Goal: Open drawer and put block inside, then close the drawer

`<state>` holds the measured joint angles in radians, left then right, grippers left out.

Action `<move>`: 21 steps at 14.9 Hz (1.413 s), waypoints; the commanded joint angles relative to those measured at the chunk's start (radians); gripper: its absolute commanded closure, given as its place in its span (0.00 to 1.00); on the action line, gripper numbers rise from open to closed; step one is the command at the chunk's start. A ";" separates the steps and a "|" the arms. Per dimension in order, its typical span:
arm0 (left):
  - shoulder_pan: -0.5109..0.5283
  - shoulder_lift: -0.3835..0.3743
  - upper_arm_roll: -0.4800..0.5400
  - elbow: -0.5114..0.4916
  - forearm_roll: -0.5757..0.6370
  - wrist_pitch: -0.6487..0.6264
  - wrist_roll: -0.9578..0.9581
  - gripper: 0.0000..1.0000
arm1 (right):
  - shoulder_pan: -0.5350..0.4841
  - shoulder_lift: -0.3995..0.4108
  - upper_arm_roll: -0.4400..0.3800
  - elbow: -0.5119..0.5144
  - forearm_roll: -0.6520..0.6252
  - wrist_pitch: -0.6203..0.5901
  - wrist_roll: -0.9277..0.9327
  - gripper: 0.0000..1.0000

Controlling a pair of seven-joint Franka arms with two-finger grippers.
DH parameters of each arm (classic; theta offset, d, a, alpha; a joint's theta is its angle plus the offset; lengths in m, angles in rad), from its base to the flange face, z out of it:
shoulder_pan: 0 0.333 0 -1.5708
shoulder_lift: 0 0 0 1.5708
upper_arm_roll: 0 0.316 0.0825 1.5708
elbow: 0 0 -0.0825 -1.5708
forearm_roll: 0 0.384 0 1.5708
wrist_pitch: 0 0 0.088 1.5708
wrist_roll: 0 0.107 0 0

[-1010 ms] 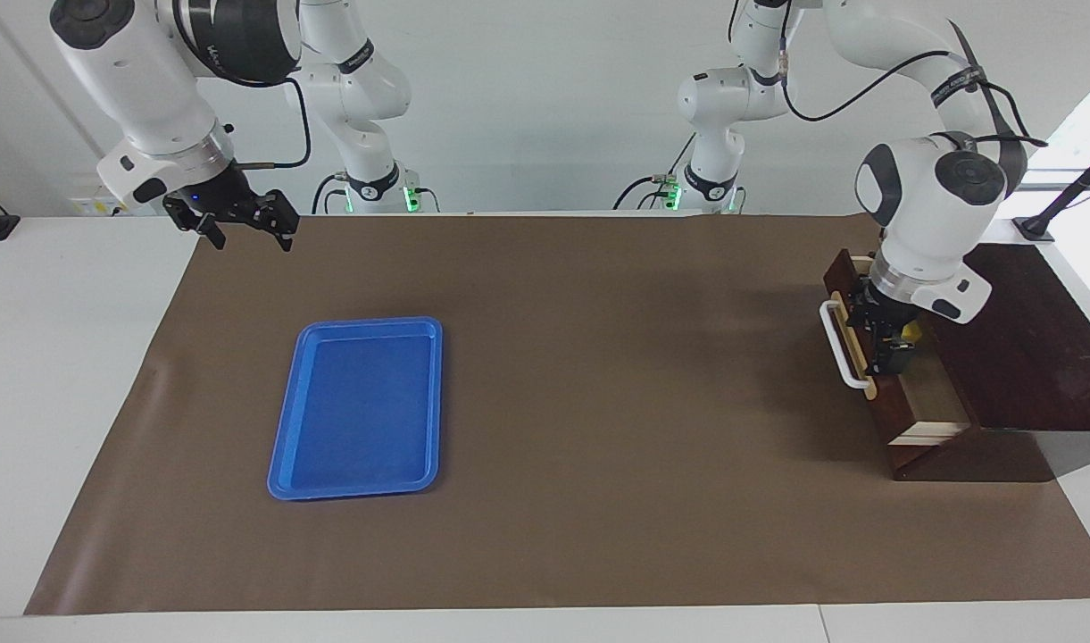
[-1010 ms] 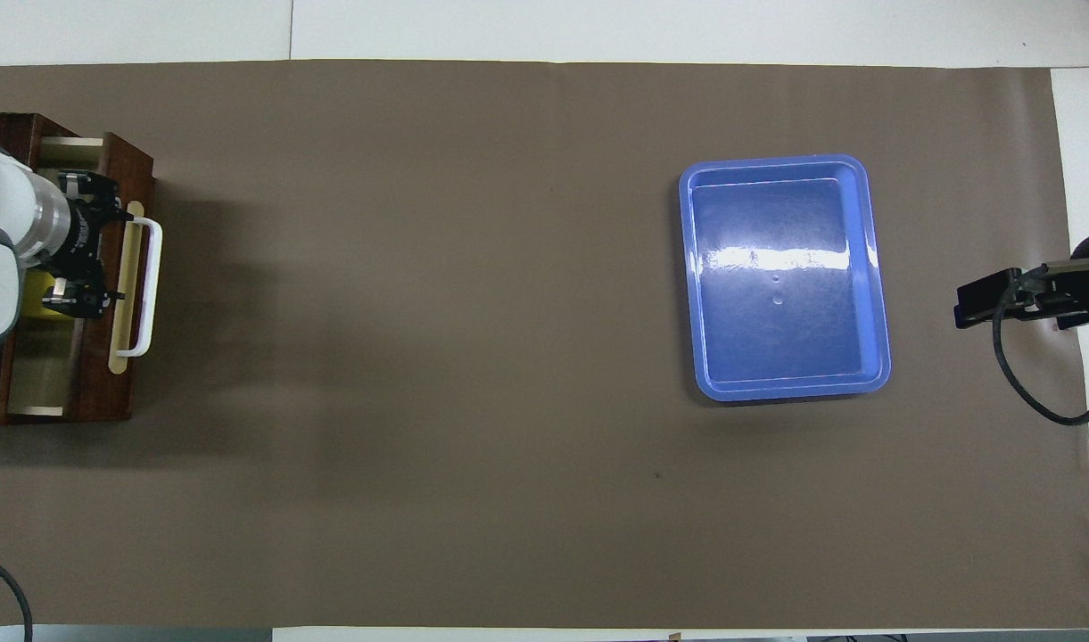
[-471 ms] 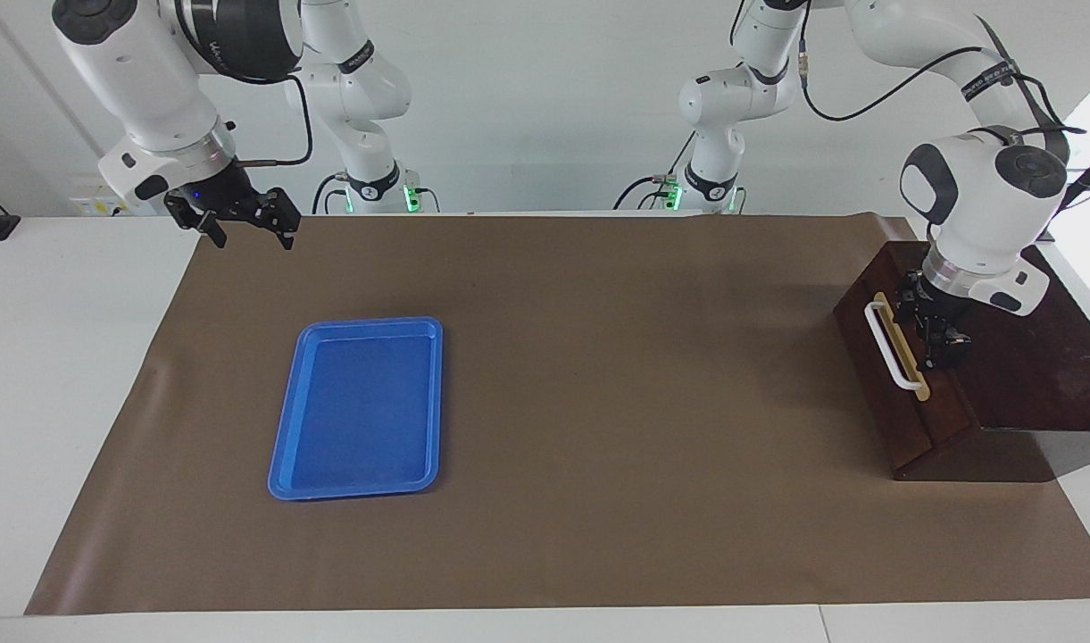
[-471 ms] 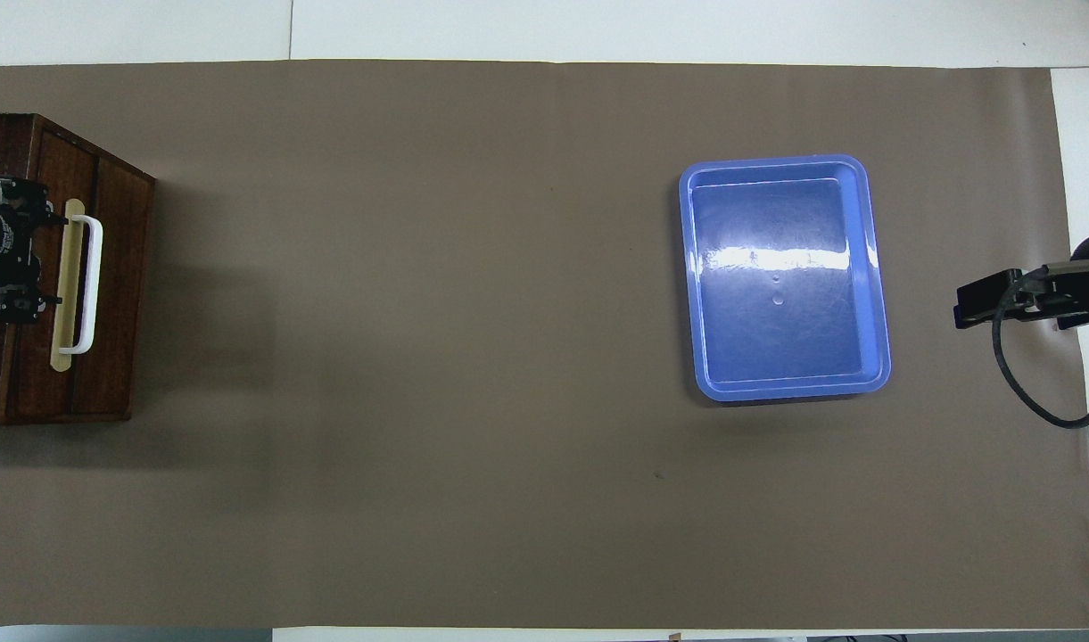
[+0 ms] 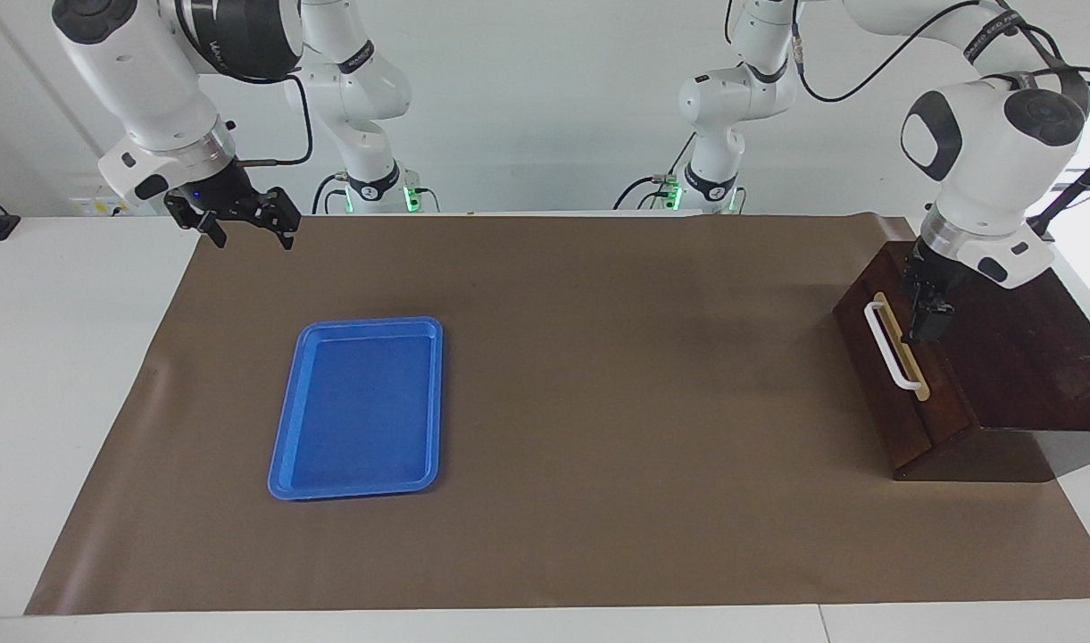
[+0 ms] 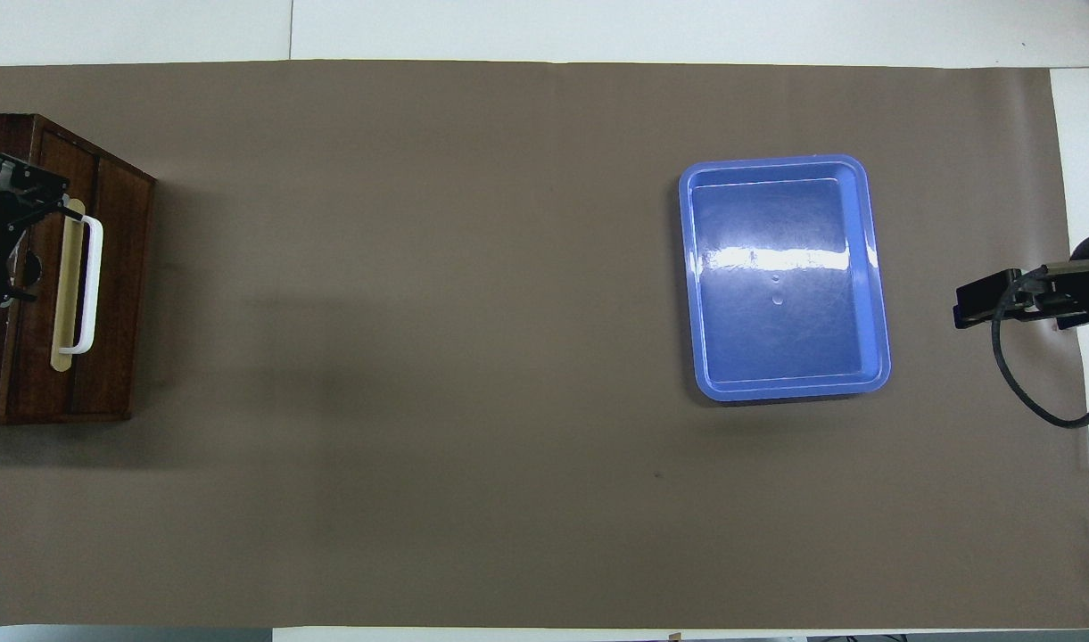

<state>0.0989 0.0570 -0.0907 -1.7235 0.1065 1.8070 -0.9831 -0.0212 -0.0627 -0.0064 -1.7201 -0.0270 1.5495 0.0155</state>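
— Looking at the right edge of the facing view: is the drawer (image 5: 873, 397) shut now?

— Yes, it sits flush in the slanted front of the dark box (image 5: 1027, 357). A second ago it stood pulled out with its pale inside showing. Half a second ago it was already pushed in.

— And the block?

— Out of sight. A second ago the yellow cube lay in the open drawer, right by the left pincer (image 5: 925, 323). Nothing yellow shows anywhere now.

— Where has that pincer gone?

— Up. It hangs over the top edge of the box, just above the white handle (image 5: 889, 346) and the tan strip, touching neither as far as I can see. Its fingers are apart, with nothing between them. A second ago it was down at the open drawer's front, by the handle, and half a second ago low against the closed front. The arm's white wrist has also risen toward the upper right corner.

— What about the other arm?

— It waits. The right pincer (image 5: 250, 234) hovers at the upper left of the facing view, over the corner of the brown mat (image 5: 598, 402) on the desk. Its fingers are spread and it carries nothing. It has not budged over the last second.

— And the blue tray (image 5: 357, 406)?

— Same spot, left of centre in the facing view, flat on the mat, well apart from the box.
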 commanded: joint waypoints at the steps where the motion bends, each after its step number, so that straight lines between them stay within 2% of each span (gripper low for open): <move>1: -0.007 -0.055 0.012 0.018 -0.100 -0.122 0.316 0.00 | -0.009 -0.017 0.008 -0.015 -0.007 0.011 0.012 0.00; 4: -0.027 -0.078 0.006 0.030 -0.103 -0.204 0.521 0.00 | -0.009 -0.017 0.008 -0.015 -0.007 0.011 0.012 0.00; 7: -0.042 -0.074 0.002 0.048 -0.100 -0.215 0.567 0.00 | -0.009 -0.017 0.008 -0.015 -0.007 0.011 0.012 0.00; 11: -0.048 -0.072 0.003 0.051 -0.102 -0.232 0.731 0.00 | -0.009 -0.017 0.008 -0.015 -0.007 0.011 0.012 0.00; 14: -0.080 -0.077 0.006 0.055 -0.102 -0.245 0.742 0.00 | -0.009 -0.017 0.008 -0.015 -0.007 0.011 0.012 0.00; 21: -0.084 -0.063 0.009 0.081 -0.096 -0.238 0.816 0.00 | -0.009 -0.017 0.008 -0.015 -0.007 0.011 0.012 0.00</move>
<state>0.0258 -0.0208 -0.0938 -1.6769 0.0135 1.5914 -0.2073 -0.0212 -0.0635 -0.0064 -1.7201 -0.0270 1.5495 0.0155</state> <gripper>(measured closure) 0.000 0.000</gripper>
